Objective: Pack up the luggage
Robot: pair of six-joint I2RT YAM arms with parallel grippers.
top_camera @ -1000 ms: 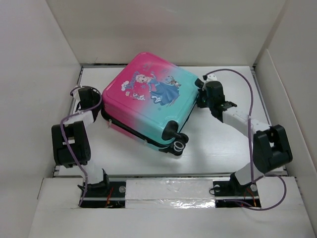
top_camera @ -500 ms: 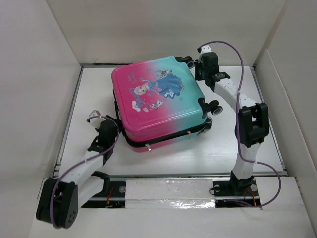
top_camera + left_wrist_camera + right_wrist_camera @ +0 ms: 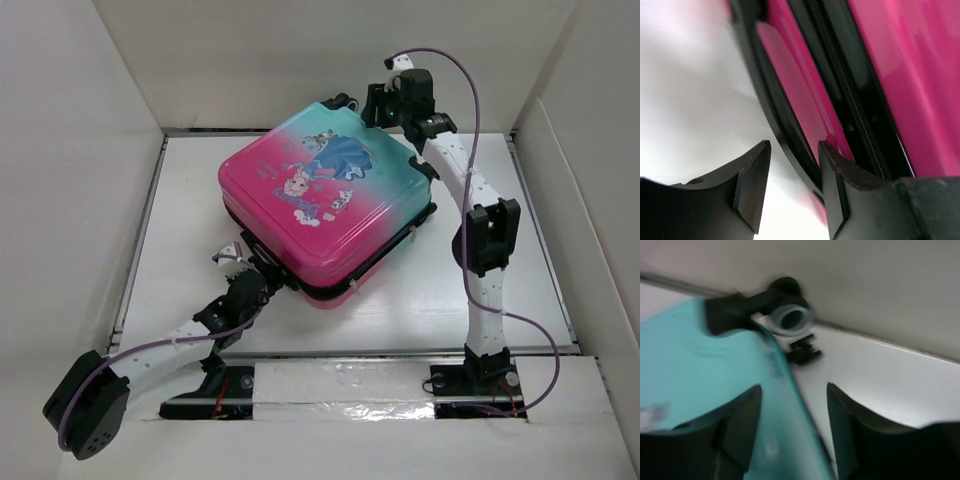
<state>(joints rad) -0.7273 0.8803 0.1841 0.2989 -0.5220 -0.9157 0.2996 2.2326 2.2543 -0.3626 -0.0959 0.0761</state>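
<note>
The luggage (image 3: 325, 195) lies shut and flat on the white table (image 3: 180, 200), pink end near, teal end far, princess print up. A wheel (image 3: 340, 103) sticks out at its far corner. My left gripper (image 3: 256, 276) sits low at the near pink corner. In the left wrist view this gripper (image 3: 792, 187) is open, and the luggage's black carry handle (image 3: 790, 145) runs between the fingers, close to the right one. My right gripper (image 3: 377, 102) is at the far teal corner. In its own view the right gripper (image 3: 792, 432) is open astride the teal shell's edge (image 3: 785, 405), below a wheel (image 3: 790, 317).
White walls close in the table: the back wall (image 3: 330, 60) right behind the luggage's wheels, side panels at left (image 3: 60, 200) and right (image 3: 590, 200). The small black part (image 3: 802, 351) by the wheel is the luggage's lower wheel. A taped rail (image 3: 340, 378) runs along the near edge.
The luggage has turned counter-clockwise, its wheels swinging from the near right to the back. My right gripper followed to the far corner and opened. My left arm swung down to the near pink corner.
</note>
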